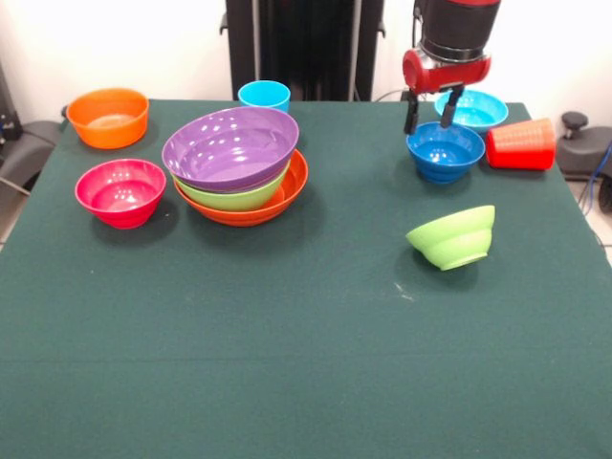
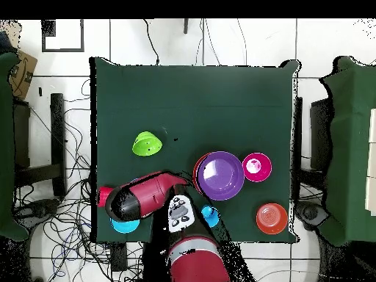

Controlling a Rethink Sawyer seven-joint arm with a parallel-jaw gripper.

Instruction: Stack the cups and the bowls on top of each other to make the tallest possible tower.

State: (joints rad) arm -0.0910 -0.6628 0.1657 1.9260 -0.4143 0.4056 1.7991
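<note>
The tower stands left of centre: a large purple bowl (image 1: pixel 229 145) nested in a large lime green bowl (image 1: pixel 239 198), nested in a large orange bowl (image 1: pixel 284 194); the purple bowl also shows in the overhead view (image 2: pixel 220 175). My gripper (image 1: pixel 430 113) is open and empty, just above the far rim of the dark blue bowl (image 1: pixel 445 153). Behind it sits the light blue bowl (image 1: pixel 475 109). The red cup (image 1: pixel 521 144) lies on its side to the right. A small lime green bowl (image 1: pixel 452 237) lies tilted. The light blue cup (image 1: pixel 264 95) stands upright behind the tower.
A small orange bowl (image 1: pixel 108 117) sits at the far left corner, and a magenta-red bowl (image 1: pixel 120 191) lies nearer, left of the tower. In the overhead view the red arm (image 2: pixel 143 197) hides the dark blue bowl. The table (image 1: pixel 306 363) has a green cloth.
</note>
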